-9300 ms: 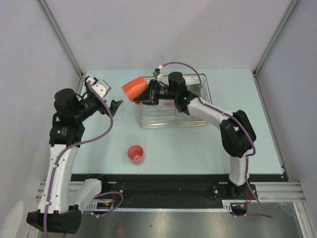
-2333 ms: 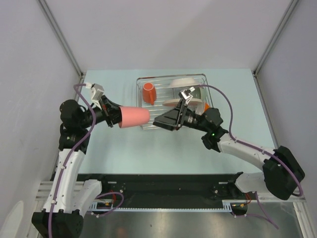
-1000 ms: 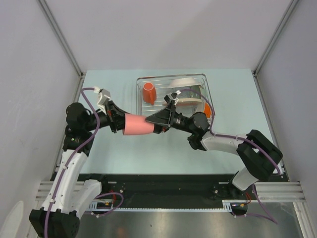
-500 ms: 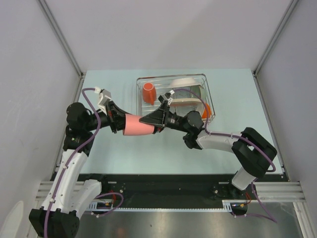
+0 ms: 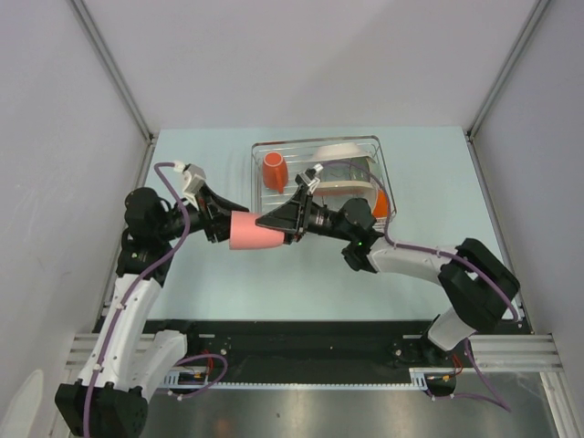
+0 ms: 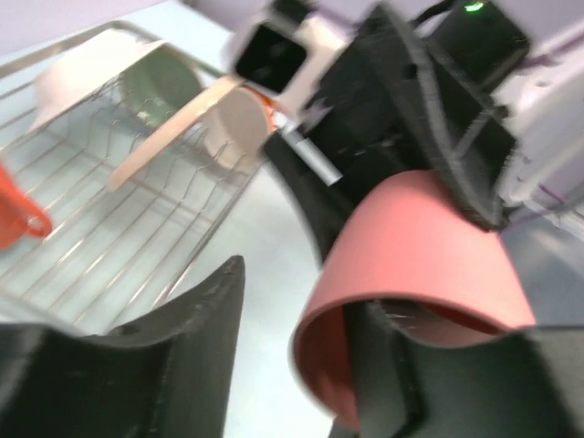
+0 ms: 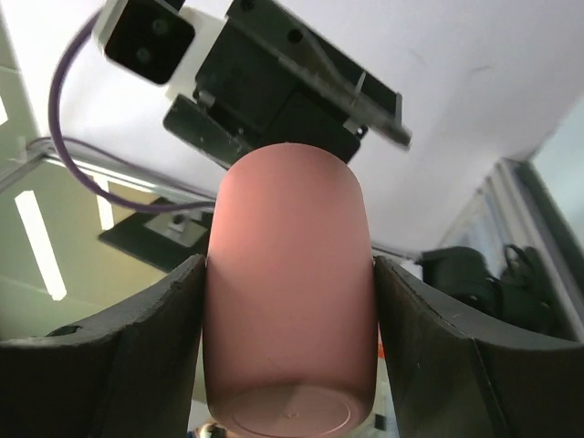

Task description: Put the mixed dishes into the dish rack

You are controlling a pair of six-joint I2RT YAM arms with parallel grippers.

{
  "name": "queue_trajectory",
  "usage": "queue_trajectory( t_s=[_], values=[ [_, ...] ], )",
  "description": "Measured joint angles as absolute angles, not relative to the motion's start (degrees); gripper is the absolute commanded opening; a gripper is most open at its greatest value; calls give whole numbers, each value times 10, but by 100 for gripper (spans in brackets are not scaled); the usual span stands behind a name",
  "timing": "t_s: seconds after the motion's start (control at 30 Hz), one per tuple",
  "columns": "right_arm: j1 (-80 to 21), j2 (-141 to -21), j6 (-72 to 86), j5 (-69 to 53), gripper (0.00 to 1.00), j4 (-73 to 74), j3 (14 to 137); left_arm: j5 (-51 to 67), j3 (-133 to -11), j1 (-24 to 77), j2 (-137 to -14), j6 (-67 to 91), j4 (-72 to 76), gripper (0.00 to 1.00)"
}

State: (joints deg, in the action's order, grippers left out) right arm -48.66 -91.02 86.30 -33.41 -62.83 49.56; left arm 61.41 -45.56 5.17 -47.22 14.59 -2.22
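The pinkish cup (image 5: 251,230) hangs sideways above the table, left of the dish rack (image 5: 258,193), between my two grippers. My right gripper (image 5: 276,221) is shut on its base end, and both pads press the cup's (image 7: 287,310) sides in the right wrist view. My left gripper (image 5: 217,224) is open at the mouth end. One of its fingers (image 6: 392,365) sits inside the cup's rim (image 6: 315,319) and the other finger (image 6: 196,347) stands apart outside. The rack (image 6: 119,246) holds an orange-red mug (image 5: 274,171), a white bowl (image 5: 339,150), a pale green bowl (image 6: 160,78) and a pink-and-cream plate (image 6: 169,132).
The rack stands at the back of the pale blue table (image 5: 201,274), right of centre. Grey walls close in both sides and the back. My right arm (image 5: 411,260) stretches across in front of the rack.
My left gripper's jaws have opened off the cup's wall. My right gripper's jaws have closed onto the cup's base end. The cup has been lifted off the table.
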Motion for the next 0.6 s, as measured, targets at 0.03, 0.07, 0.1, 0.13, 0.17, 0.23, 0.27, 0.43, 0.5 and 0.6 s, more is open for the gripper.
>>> queue_trajectory(
  t_s=[0.03, 0.07, 0.1, 0.13, 0.17, 0.23, 0.27, 0.43, 0.5, 0.6],
  values=[
    [-482, -898, 848, -336, 0, -597, 496, 606, -456, 47, -473, 138, -30, 69],
    [-475, -881, 825, -342, 0, -559, 496, 597, -457, 42, -474, 134, -41, 89],
    [-468, -867, 807, -344, 0, -531, 496, 592, -460, 38, -475, 129, -50, 99],
    [-456, -844, 780, -349, 0, -482, 496, 583, -467, 30, -478, 123, -62, 100],
    [-447, -828, 758, -350, 0, -451, 497, 579, -472, 26, -479, 114, -71, 99],
    [-418, -790, 696, -346, 0, -351, 509, 569, -486, 14, -479, 104, -89, 100],
    [-408, -775, 660, -338, 0, -300, 520, 567, -493, 6, -479, 99, -97, 100],
    [-383, -757, 493, -260, 0, -45, 622, 554, -505, -45, -482, 74, -134, 100],
    [-391, -766, 436, -216, 0, 35, 665, 542, -506, -61, -496, 61, -158, 100],
    [-419, -801, 360, -136, 0, 137, 737, 511, -515, -68, -536, 28, -205, 100]
  ],
)
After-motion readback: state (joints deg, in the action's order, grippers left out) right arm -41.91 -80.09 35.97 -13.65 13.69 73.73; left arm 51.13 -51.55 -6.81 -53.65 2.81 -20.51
